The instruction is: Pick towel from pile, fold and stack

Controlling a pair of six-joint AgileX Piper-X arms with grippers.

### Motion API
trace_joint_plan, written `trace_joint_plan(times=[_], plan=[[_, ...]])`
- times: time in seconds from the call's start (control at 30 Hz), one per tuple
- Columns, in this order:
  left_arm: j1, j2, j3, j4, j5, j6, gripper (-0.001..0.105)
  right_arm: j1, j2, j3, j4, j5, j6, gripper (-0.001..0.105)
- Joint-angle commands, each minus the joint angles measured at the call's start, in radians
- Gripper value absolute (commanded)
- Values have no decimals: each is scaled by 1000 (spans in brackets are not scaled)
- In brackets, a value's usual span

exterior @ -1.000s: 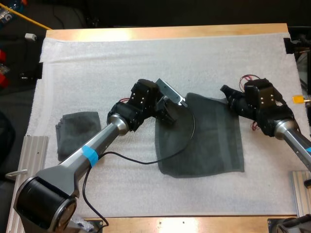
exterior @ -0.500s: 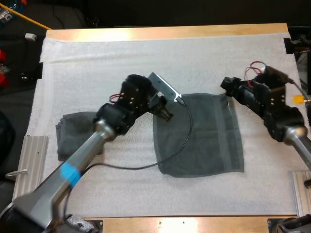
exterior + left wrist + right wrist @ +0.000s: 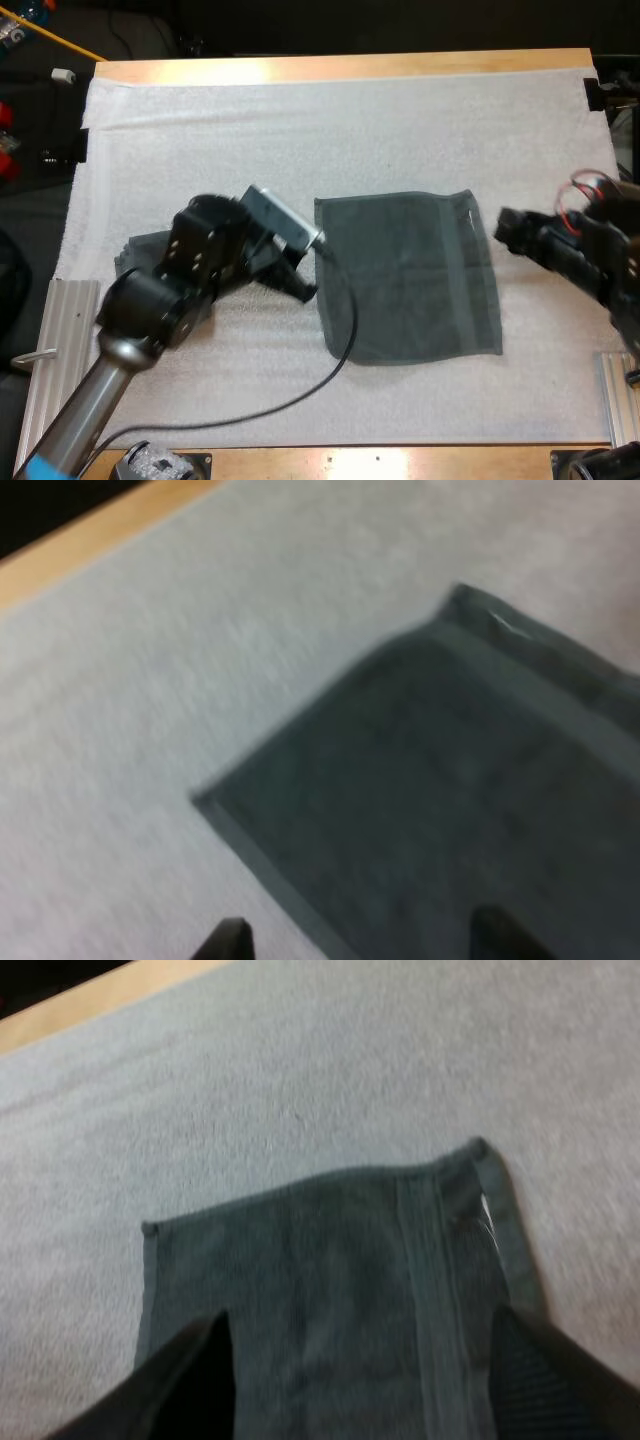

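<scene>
A dark grey-green towel (image 3: 410, 275) lies spread flat on the white mat (image 3: 300, 130), right of the middle. My left gripper (image 3: 300, 280) hovers just off the towel's left edge, open, with nothing between its fingers. From the left wrist view, the towel (image 3: 450, 810) lies ahead of the open left gripper (image 3: 360, 942), one corner pointing left. My right gripper (image 3: 503, 228) sits just beyond the towel's right edge, open and empty. In the right wrist view, the right gripper (image 3: 365, 1380) stands wide over the towel (image 3: 330, 1270). A second dark towel (image 3: 135, 252) lies at the left, partly hidden behind my left arm.
The wooden table edge (image 3: 340, 66) runs along the far side of the mat. Bare mat lies beyond the spread towel and in front of it. A metal rail (image 3: 60, 330) borders the mat at the left.
Both grippers have drawn back from the towel's far corners, the left toward the near left, the right toward the right edge. The towel now lies flat and uncovered.
</scene>
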State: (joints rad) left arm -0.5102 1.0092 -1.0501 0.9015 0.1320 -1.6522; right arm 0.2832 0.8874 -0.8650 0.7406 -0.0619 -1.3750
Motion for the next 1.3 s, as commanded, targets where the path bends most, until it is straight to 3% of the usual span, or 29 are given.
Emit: trace_joint_plan(times=[0.0, 0.37, 0.57, 0.73, 0.9, 1.03, 1.27], plan=[[2, -25, -4, 45, 20, -26, 44, -1, -29, -5, 49, -9, -17, 55], [2, -182, 4, 291, 109, -79, 44, 1, -211, -5, 448, -36, -17, 55], [2, -230, 83, 325, 112, -78, 44, 1, -221, 12, 558, -35, -19, 55], [2, -231, 170, 308, 122, -101, 44, 1, -212, 131, 504, -54, -19, 55], [2, -231, 237, 246, 196, -134, 44, 1, -172, 256, 371, -89, -17, 55], [2, -231, 245, 226, 217, -154, 44, 1, -89, 329, 251, -141, 11, 55], [2, -231, 245, 214, 216, -157, 44, 1, 69, 360, 102, -145, 53, 55]])
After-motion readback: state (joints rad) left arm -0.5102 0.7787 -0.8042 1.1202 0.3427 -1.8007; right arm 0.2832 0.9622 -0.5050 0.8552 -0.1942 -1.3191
